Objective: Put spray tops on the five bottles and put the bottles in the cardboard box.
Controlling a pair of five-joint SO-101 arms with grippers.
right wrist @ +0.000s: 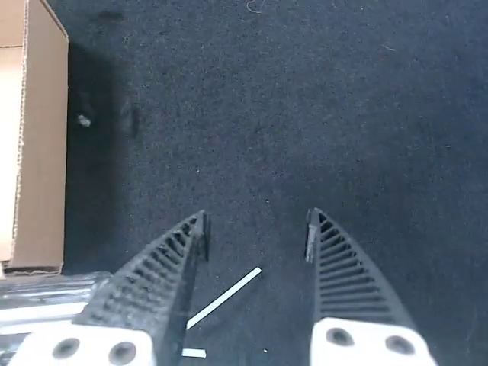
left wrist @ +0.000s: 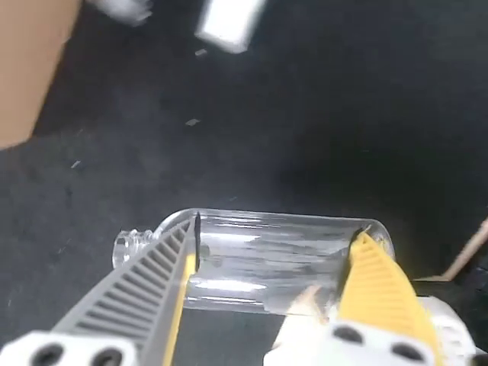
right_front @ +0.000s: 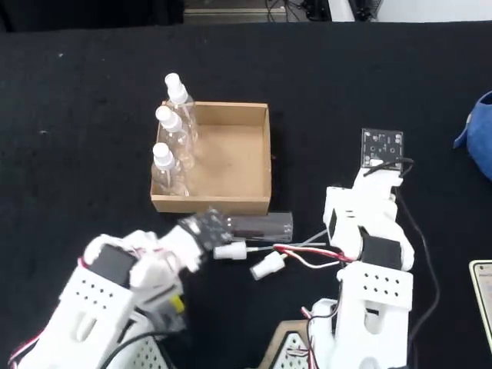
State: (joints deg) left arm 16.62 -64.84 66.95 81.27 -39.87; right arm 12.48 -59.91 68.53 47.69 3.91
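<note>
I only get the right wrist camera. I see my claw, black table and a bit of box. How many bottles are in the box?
Observer: Three capped bottles stand in the cardboard box, along one wall.
Operator: Where's the other claw?
Observer: The left claw is open over a topless bottle lying on the table near the left arm's base.
Operator: Any spray tops left?
Observer: Two loose spray tops lie on the table near another bottle.
</note>
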